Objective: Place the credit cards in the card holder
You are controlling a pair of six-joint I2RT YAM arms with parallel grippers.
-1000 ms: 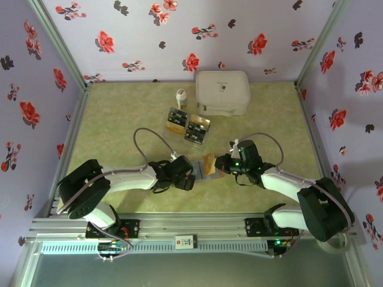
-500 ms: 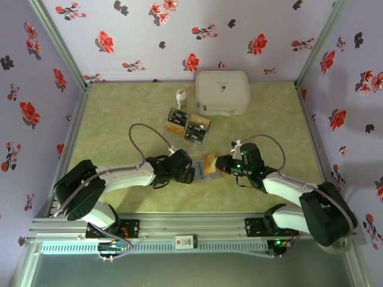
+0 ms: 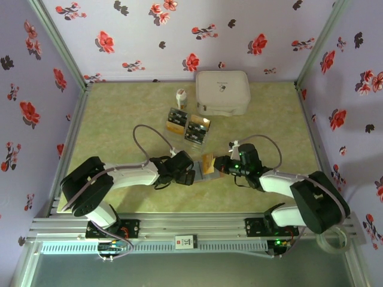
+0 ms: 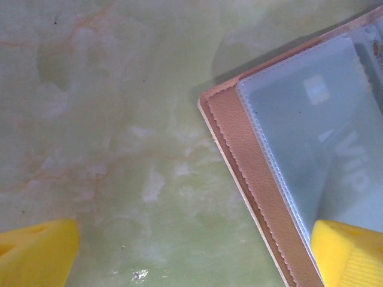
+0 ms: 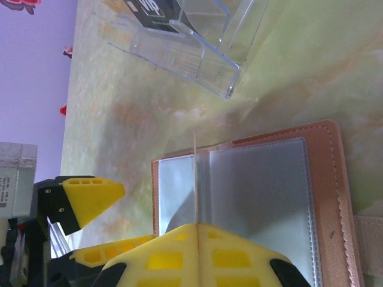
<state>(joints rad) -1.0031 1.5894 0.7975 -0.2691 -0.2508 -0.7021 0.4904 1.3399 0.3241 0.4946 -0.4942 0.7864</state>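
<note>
In the right wrist view a credit card point(image 5: 195, 179) is standing on edge, its long axis running 12 to 6 o'clock, above the open card holder point(image 5: 269, 203) lying flat mid-table. The right gripper point(image 5: 196, 230) is clenching the card from 6 o'clock. The left gripper point(image 4: 191, 251) is gaping wide at the holder's 9 o'clock side. A clear stand point(image 3: 189, 127) is sitting at the holder's 11 o'clock, well apart.

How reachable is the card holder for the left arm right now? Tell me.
Probably yes: the left gripper is open right beside the card holder, one of its fingers over the holder's edge, with nothing between.
</note>
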